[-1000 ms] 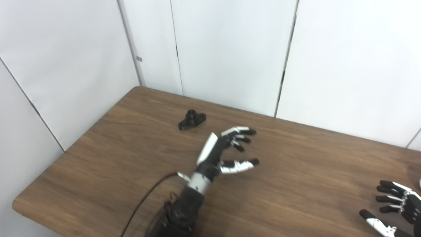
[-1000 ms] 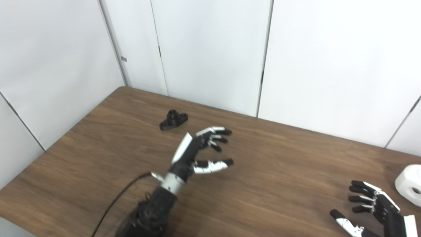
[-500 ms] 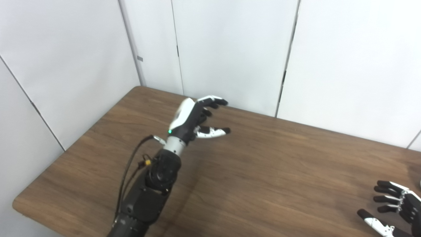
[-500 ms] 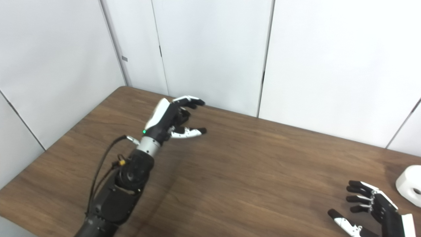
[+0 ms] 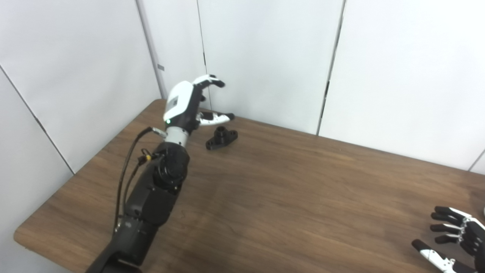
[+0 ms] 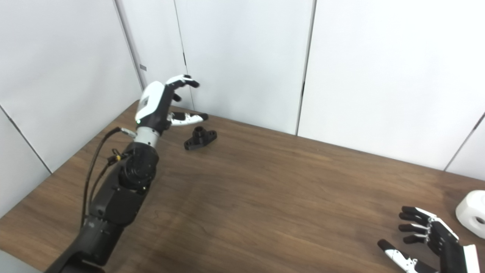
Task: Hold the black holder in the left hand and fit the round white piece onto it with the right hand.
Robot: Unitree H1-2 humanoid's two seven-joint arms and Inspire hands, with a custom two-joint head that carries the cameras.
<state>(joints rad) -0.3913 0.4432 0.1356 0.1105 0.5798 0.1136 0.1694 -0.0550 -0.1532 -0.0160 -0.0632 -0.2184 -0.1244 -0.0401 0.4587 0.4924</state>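
The black holder [image 5: 221,137] lies flat on the wooden table [image 5: 288,197], long axis running near-left to far-right, boss upward, beneath the spread, empty left hand [image 5: 189,104].

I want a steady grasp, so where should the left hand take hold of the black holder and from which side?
Likely by its flat side ears, coming from above: the black holder lies flat, collar up, and the open left hand hovers beside it. That should leave the collar free.

Right hand [image 6: 430,242] cut off at bottom-right corner; white piece [image 6: 471,213] clipped by right edge, barely visible in left eye view.
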